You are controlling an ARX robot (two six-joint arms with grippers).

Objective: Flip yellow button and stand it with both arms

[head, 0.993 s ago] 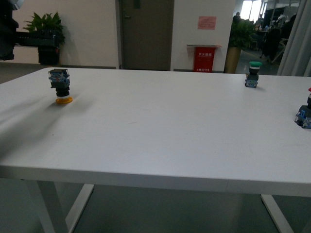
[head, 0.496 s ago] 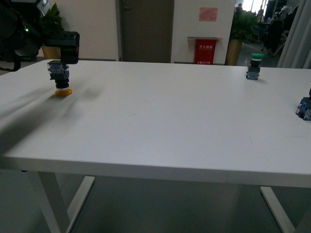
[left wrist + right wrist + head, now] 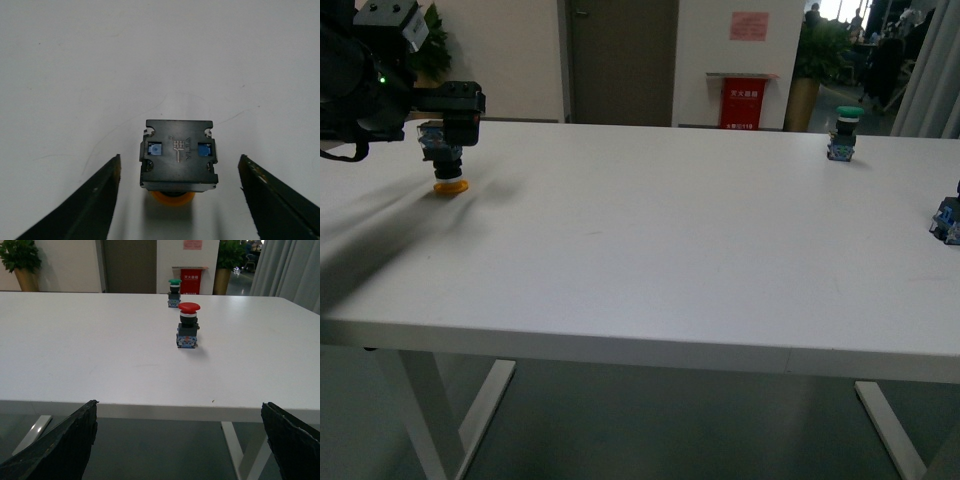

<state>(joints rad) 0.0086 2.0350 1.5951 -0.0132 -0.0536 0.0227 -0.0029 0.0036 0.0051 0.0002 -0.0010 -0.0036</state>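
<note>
Yellow button (image 3: 447,165) cap-down on white table (image 3: 650,230), far left, contact block up; left gripper (image 3: 180,162) above it, fingers (image 3: 95,200) spread wide either side, not touching; right gripper (image 3: 180,440) also spread, empty, off a table edge, facing red-capped switch (image 3: 188,326).
</note>
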